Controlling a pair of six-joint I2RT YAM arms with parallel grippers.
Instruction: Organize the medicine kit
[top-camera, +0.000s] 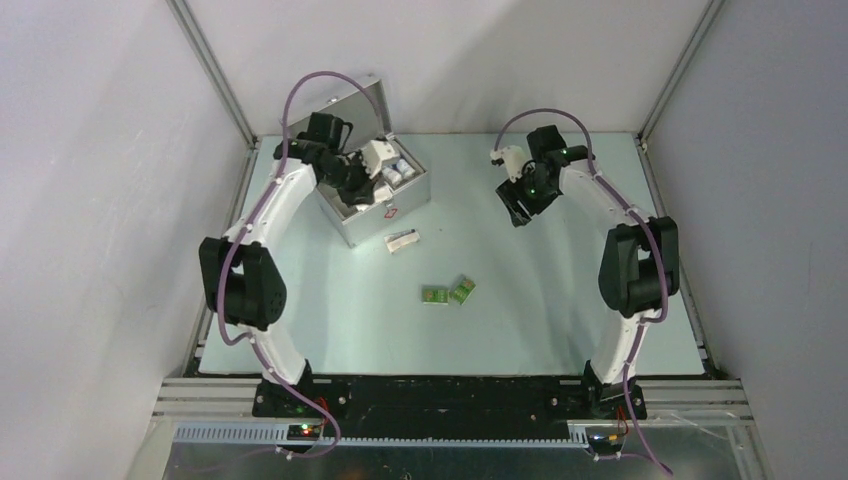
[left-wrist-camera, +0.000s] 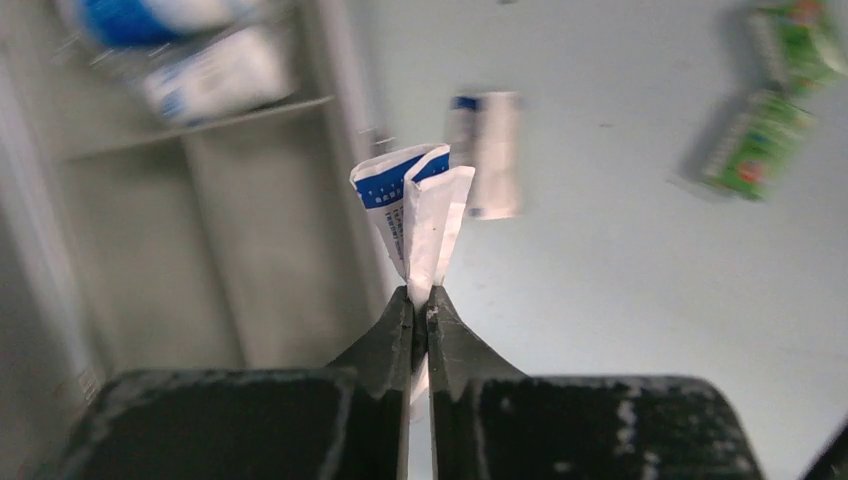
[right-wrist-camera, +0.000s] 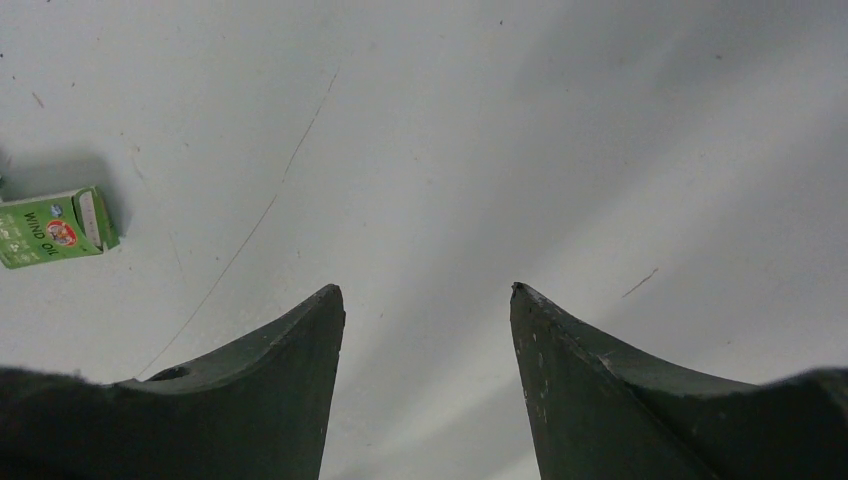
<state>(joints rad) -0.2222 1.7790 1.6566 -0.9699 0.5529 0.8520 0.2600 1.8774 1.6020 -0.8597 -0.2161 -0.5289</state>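
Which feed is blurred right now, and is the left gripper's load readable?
Left wrist: the medicine kit behind is smeared, yet the blue-and-white packet pinched in the left gripper is sharp. Right wrist: crisp, green box legible. Top external: evenly lit.

The right tool hangs agape over the table, a green box off to its left.

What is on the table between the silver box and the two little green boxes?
One small white packet, lying close to the medicine kit; the rest of the way to the green boxes is bare table. The top view shows it.
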